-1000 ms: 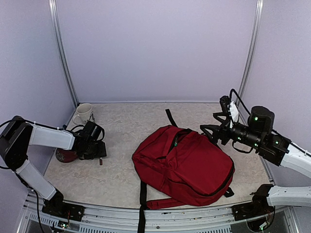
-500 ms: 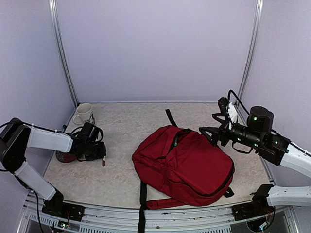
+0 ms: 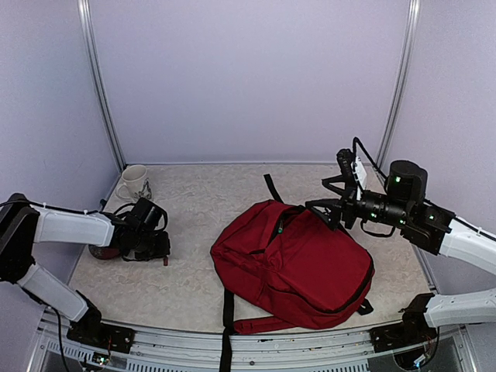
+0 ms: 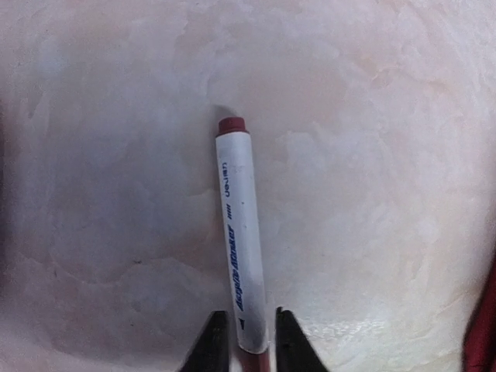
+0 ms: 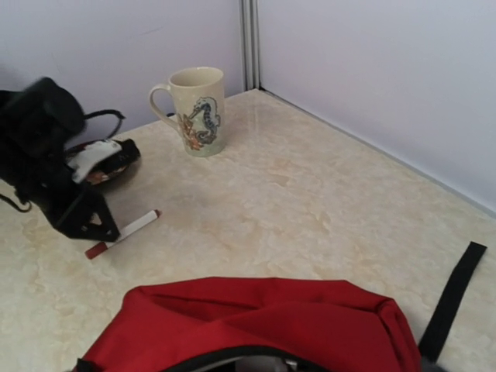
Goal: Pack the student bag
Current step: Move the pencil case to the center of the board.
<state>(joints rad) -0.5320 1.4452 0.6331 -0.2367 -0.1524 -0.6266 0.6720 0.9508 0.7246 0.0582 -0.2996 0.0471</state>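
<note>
1. Near edge. I saw a black strap (image 3: pixel 228 314) run from the backpack (image 3: pixel 298 263) towards the near edge of the table (image 3: pixel 194 294).

2. Backpack. The dark-red backpack lay flat on the table, right of centre, between the two arms. Its top end pointed far and left. In the right wrist view its red top edge (image 5: pixel 263 314) filled the near part of the picture. A dark zipper line ran along that edge.

3. Left gripper. The left gripper (image 3: pixel 159 249) was low over the table, left of the backpack and well apart from it. In the left wrist view its fingers (image 4: pixel 211 345) were on either side of the red end of a white marker (image 4: pixel 240 232). The marker pointed away from the gripper, on the table.

4. Just left of that gripper sat a dark red dish (image 3: pixel 99 249), partly hidden by the arm.

5. Right gripper. The right gripper (image 3: pixel 319 209) hung above the far right part of the backpack. Its fingers did not show in its own wrist view, and from above I could see that they were spread.

6. Far side. A second black strap (image 3: pixel 271 187) lay on the table beyond the backpack. A cream mug (image 3: pixel 133 182) stood upright in the far left corner.
</note>
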